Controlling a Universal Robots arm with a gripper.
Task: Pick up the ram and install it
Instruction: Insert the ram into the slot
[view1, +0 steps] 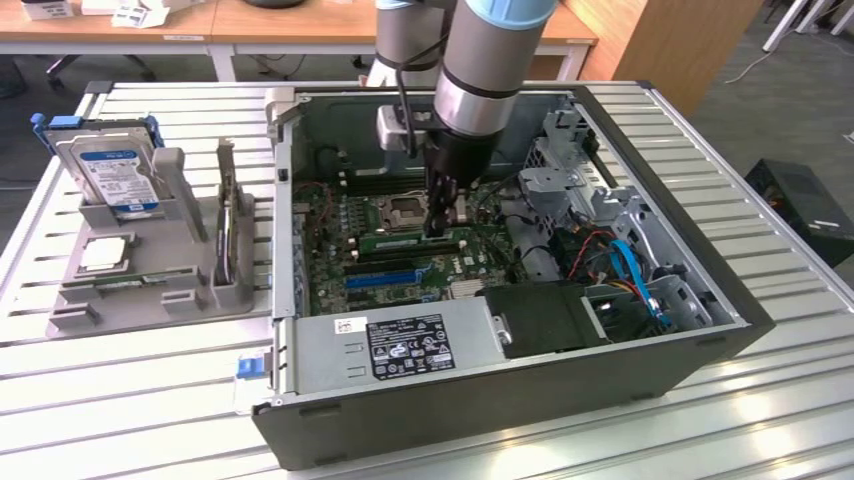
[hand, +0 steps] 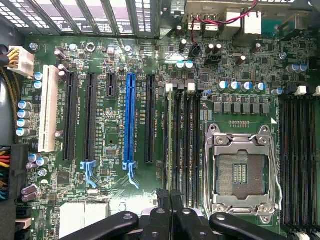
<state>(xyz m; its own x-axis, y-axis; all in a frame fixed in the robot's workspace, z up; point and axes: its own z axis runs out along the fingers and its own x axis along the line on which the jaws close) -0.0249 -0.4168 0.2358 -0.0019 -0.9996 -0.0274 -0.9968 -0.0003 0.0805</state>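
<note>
Green ram (view1: 400, 242) sits in a slot at the exterior view's centre, just below the processor socket (view1: 404, 210); my gripper (view1: 438, 231), fingers pressed together, rests on its end toward that view's right.

Bright, even light, with glare on the metal table (view1: 747, 415).

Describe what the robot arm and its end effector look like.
The arm is a silver-grey cylinder with a light blue cap above and a black wrist section below. A small grey box is fixed to its side, with a thin black cable running along it. The end effector is black: two narrow fingers on curved link bars with round pivots.
</note>
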